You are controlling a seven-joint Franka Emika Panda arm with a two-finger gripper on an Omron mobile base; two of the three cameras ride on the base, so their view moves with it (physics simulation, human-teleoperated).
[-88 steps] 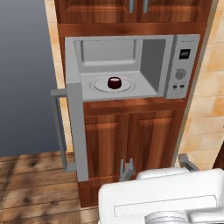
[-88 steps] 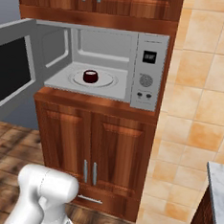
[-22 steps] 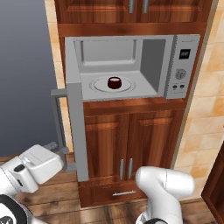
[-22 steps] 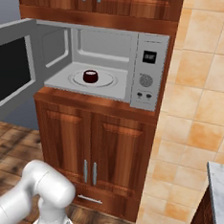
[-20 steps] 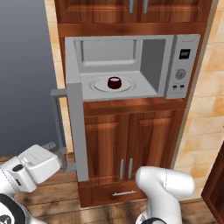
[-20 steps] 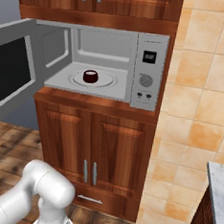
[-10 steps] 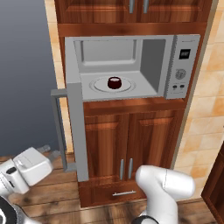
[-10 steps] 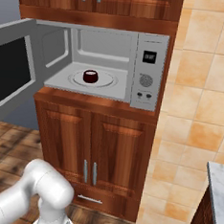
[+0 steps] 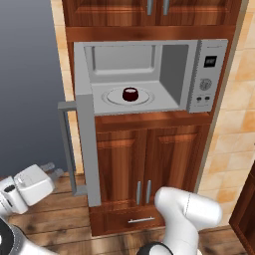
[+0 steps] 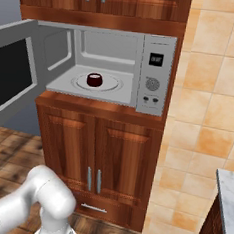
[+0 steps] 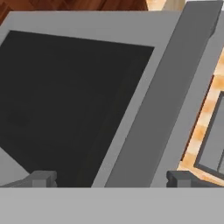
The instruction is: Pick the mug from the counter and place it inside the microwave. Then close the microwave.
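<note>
The gripper [image 9: 54,171] hangs low at the left, outside the open door [image 9: 84,149], its two fingers spread wide and grasping nothing; in the hand view the finger tips [image 11: 41,178] stand apart at the bottom, looking straight onto the door's dark window [image 11: 65,105] and its grey frame, close by though not clearly touching. The door stands swung out to the left, its long bar handle [image 9: 67,149] on the outer face, between gripper and door panel. The mug [image 9: 130,94] already sits upright on the round turntable [image 9: 130,96] inside the microwave [image 9: 149,77], well clear of the doorway; so the placing looks done and the step in hand is the closing. To do it well, I judge the gripper should meet the outer face of the door near its free edge, far from the hinge, and push in a steady arc toward the cabinet; keep the fingers off the bar handle so they do not snag; keep pressing until the door lies flush against the control panel [image 9: 206,74].
</note>
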